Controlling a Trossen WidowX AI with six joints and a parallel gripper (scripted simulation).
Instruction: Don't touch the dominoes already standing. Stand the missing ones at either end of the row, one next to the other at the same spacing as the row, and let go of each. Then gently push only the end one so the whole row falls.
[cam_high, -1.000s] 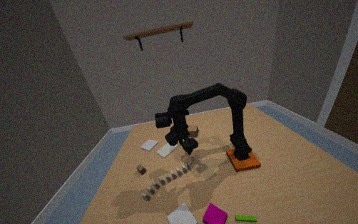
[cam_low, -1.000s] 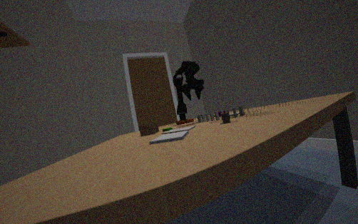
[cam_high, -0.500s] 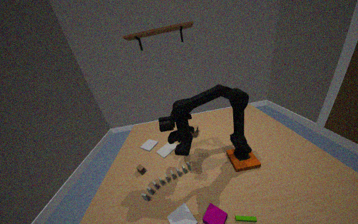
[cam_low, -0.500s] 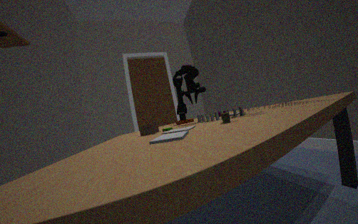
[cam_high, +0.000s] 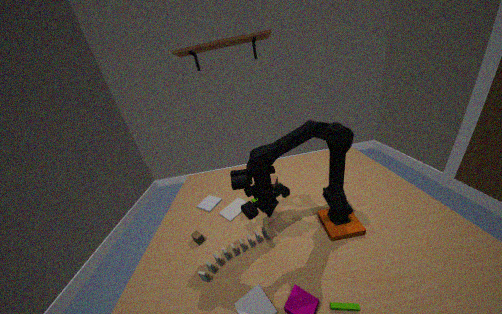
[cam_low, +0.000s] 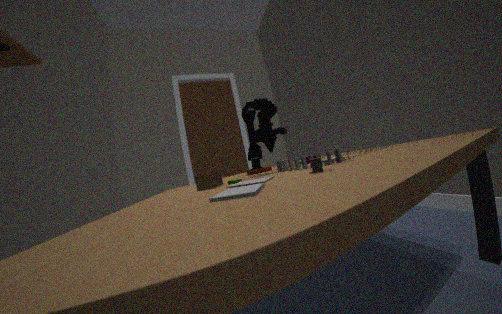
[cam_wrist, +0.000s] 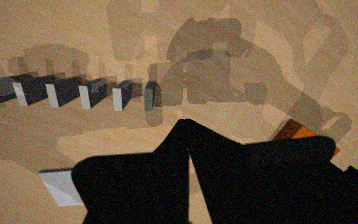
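A row of several small grey dominoes (cam_high: 235, 250) (cam_low: 299, 163) (cam_wrist: 85, 92) stands upright on the tan table (cam_high: 410, 260) (cam_low: 150, 240). In the wrist view the row runs off to the left, and its near end domino (cam_wrist: 150, 96) (cam_high: 266, 232) stands just ahead and left of my fingertips. My gripper (cam_high: 260, 209) (cam_wrist: 184, 124) is shut and holds nothing; it hangs a little above the table beside that end of the row. No loose domino shows in the fingers.
A small brown cube (cam_high: 198, 237) (cam_low: 316, 165) sits left of the row. Two white cards (cam_high: 209, 202) (cam_high: 232, 209) lie behind the gripper. A grey card (cam_high: 255, 301), a magenta block (cam_high: 301, 301) and a green bar (cam_high: 344, 306) lie at the front. The arm's orange base (cam_high: 345, 227) (cam_wrist: 300, 132) is to the right.
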